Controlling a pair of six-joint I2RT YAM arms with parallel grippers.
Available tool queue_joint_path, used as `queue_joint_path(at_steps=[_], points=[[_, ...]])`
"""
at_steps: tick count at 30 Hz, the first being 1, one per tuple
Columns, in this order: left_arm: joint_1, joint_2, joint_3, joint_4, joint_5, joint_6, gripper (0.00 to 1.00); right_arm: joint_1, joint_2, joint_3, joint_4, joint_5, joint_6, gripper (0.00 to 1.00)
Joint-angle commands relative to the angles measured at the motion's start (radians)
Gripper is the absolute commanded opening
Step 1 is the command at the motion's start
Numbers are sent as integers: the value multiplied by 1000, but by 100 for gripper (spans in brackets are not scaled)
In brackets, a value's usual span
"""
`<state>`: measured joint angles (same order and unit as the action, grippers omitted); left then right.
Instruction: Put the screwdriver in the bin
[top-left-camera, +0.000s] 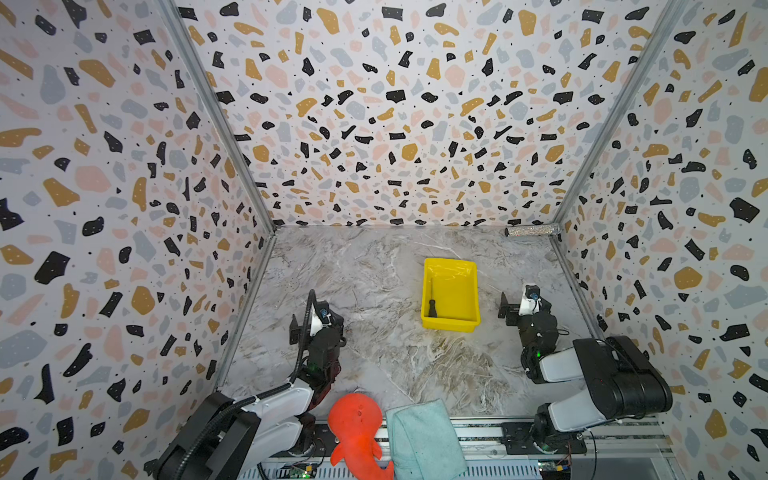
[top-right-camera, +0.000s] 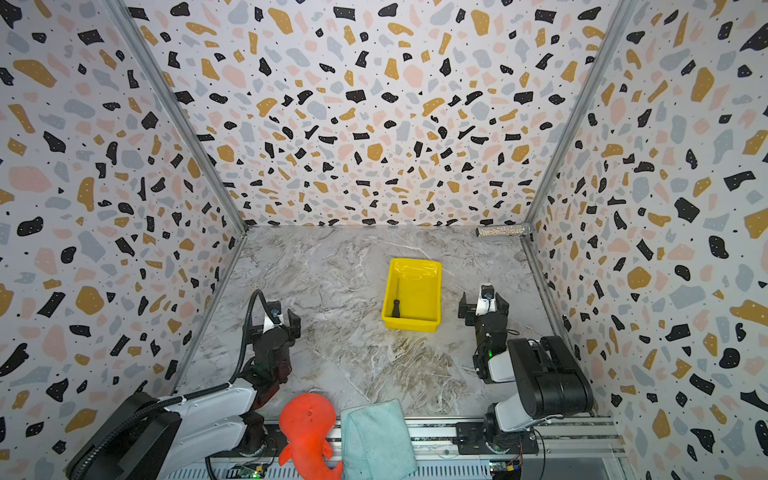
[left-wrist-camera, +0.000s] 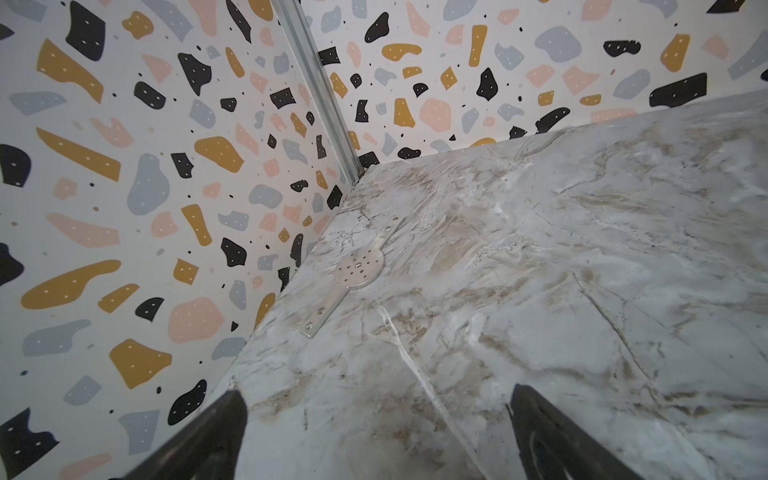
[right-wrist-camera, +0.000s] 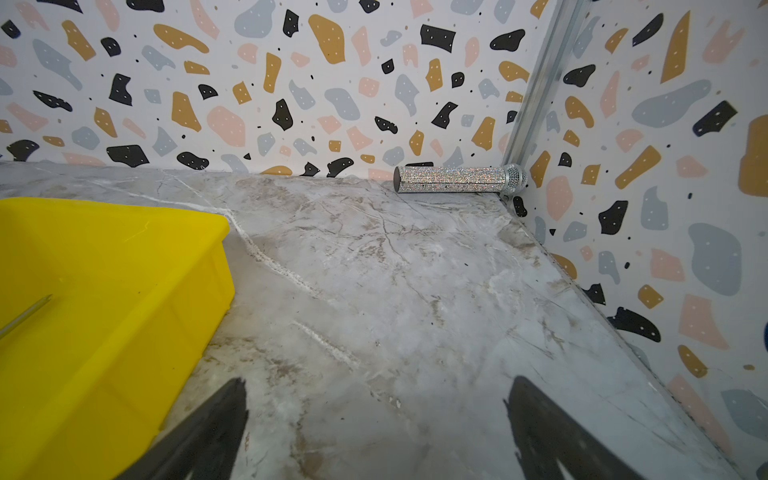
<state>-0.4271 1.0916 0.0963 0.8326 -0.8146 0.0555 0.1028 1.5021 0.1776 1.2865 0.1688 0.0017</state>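
Screwdriver (top-left-camera: 432, 305) lies inside the bin (top-left-camera: 451, 266); job likely done, so left claw (left-wrist-camera: 376, 392) and right claw (right-wrist-camera: 376, 384) flank the bin, spread, empty.

You've got a grey marble tabletop (top-left-camera: 374, 353) with a yellow bin (top-left-camera: 449, 325) standing on it. Glittery silver tube (top-left-camera: 532, 230) lies beyond the bin, in the far corner. Flat metal plate (left-wrist-camera: 359, 268) lies well left of the bin. Orange plush toy (top-left-camera: 355, 419) and teal cloth (top-left-camera: 424, 436) overlap the front edge, nearer than the bin.
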Motion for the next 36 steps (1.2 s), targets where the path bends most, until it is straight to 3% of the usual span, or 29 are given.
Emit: queue_joint_path(at_steps=[1, 6, 10, 13, 18, 20, 23, 25, 36], points=[[52, -3, 6, 144, 109, -13, 100, -6, -11, 11, -3, -12, 8, 99], [66, 70, 40, 177, 182, -6, 100, -9, -11, 11, -4, -17, 10, 99], [82, 177, -41, 454, 217, 13, 100, -10, -11, 12, -5, -19, 11, 99], [99, 163, -11, 360, 218, -19, 100, -12, -12, 12, -7, -21, 11, 99], [175, 214, 7, 354, 234, -107, 100, -12, -12, 11, -6, -22, 11, 99], [189, 284, -30, 527, 222, -107, 100, -11, -12, 12, -6, -22, 11, 99], [193, 226, 4, 365, 239, -127, 100, -11, -13, 13, -7, -22, 11, 99], [194, 251, -12, 436, 233, -118, 100, -11, -11, 13, -7, -22, 11, 99], [194, 234, -3, 396, 236, -121, 100, -12, -13, 13, -8, -23, 11, 99]])
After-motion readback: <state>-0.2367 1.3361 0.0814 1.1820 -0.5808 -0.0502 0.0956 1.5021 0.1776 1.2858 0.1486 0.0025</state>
